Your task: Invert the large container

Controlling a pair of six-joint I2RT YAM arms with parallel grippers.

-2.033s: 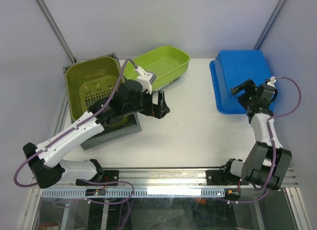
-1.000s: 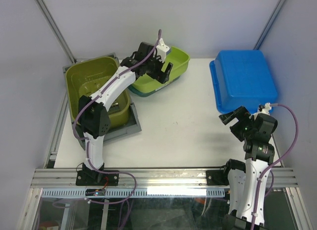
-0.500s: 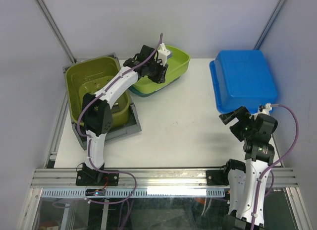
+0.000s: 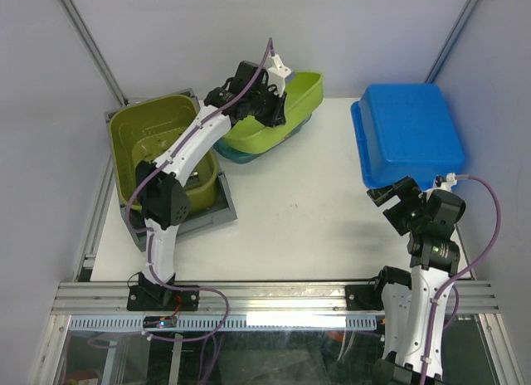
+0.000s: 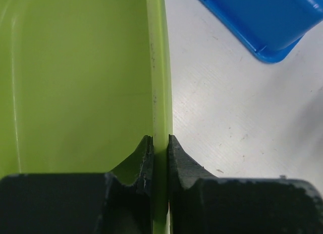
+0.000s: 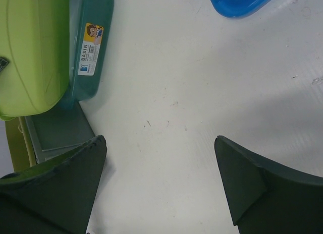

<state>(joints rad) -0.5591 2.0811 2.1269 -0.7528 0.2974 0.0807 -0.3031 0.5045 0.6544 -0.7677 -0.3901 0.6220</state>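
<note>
Our left gripper [image 5: 160, 143], wide a second ago, is now clamping the rim of the large container [image 5: 75, 82], so we are starting the flip, right gripper [image 6: 159, 143] idling open.

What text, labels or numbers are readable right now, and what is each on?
"BASIN": sticker on the side of the teal basin beneath the green tub.
Smaller print and barcode on that sticker: too small to read.
No other text visible in any view.
</note>
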